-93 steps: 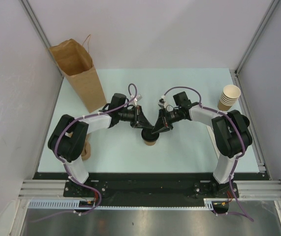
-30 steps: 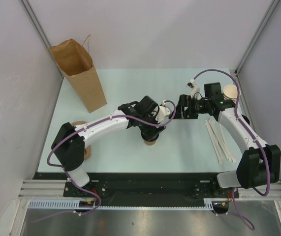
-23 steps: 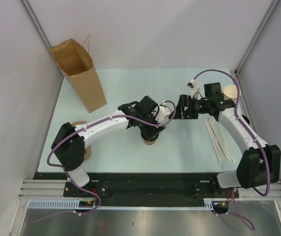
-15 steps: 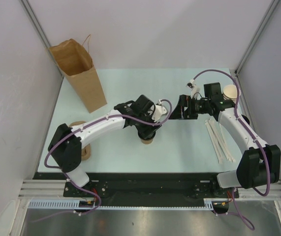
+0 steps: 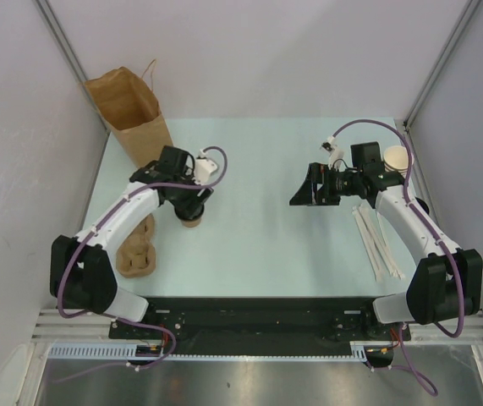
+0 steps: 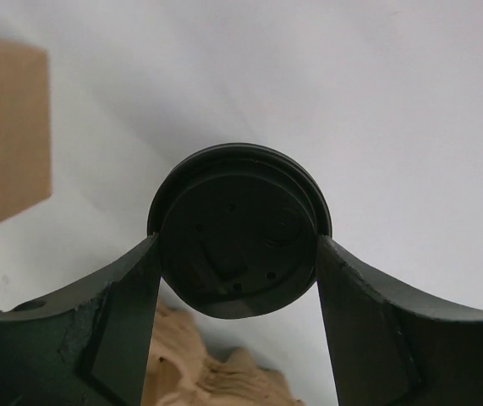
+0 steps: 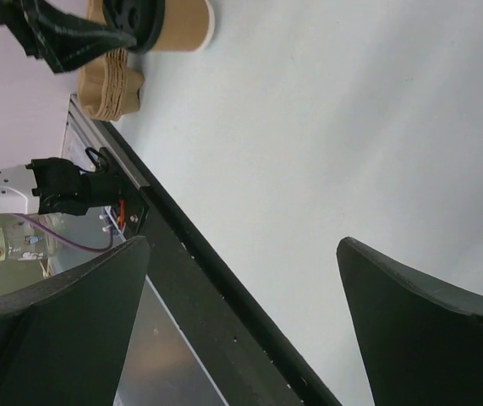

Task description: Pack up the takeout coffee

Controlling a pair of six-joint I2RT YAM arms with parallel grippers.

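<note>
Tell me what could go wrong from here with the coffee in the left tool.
1. The left tool grips at the lid, which could pop off the takeout coffee.
2. The paper bag is tall, narrow and held by nothing, with the right tool far away. Clipping its rim could topple it.

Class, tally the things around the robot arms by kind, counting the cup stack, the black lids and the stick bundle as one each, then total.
Paper bag: 1
Lidded coffee cup: 1
Stack of lidless cups: 1
Cardboard cup carrier: 1
Bundle of white sticks: 1
Black lids: 1
Total: 6
</note>
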